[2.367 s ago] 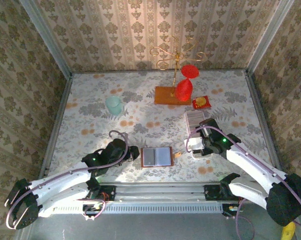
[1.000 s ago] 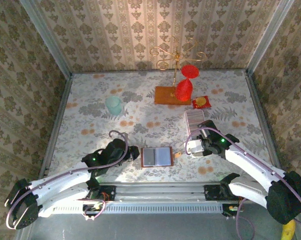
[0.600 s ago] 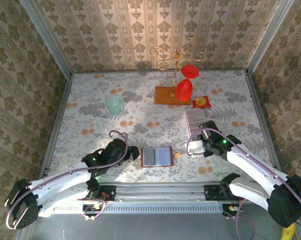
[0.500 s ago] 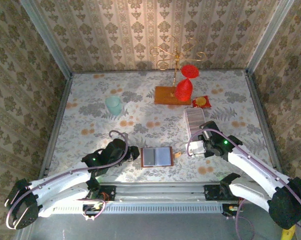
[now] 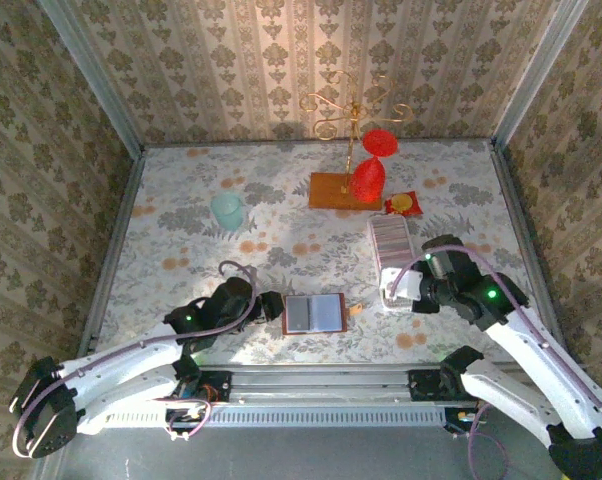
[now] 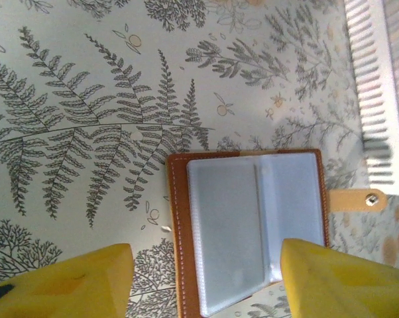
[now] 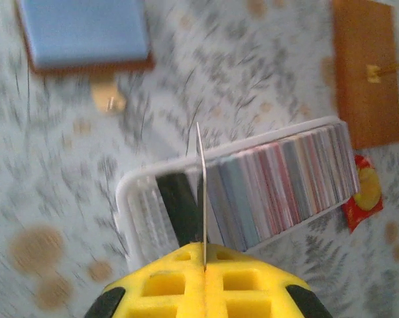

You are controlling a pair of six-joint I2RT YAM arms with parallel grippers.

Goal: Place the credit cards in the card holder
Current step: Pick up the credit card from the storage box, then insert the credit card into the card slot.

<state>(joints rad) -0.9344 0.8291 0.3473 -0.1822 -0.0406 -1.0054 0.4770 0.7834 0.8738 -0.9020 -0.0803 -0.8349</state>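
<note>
The card holder (image 5: 314,313) lies open on the table, orange-brown with grey pockets (image 6: 252,222), its strap tab pointing right. My left gripper (image 5: 268,305) sits just left of it, open, its yellow fingers (image 6: 60,285) straddling the holder's near end (image 6: 203,281). The credit cards (image 7: 279,175) stand edge-on in a row in the white tray (image 5: 389,245). My right gripper (image 5: 399,290) hovers over the tray's near end, shut on one thin card (image 7: 203,192) seen edge-on above the row, pinched between the pads (image 7: 204,255).
A wooden stand base (image 5: 336,190) with gold hooks and red ornaments is at the back. A red-and-yellow packet (image 5: 402,204) lies right of it, a pale green cup (image 5: 227,209) at back left. Walls enclose three sides.
My right arm has risen and drawn back to the right, lifting one card out of the tray's near end. The left arm and card holder have not moved.
</note>
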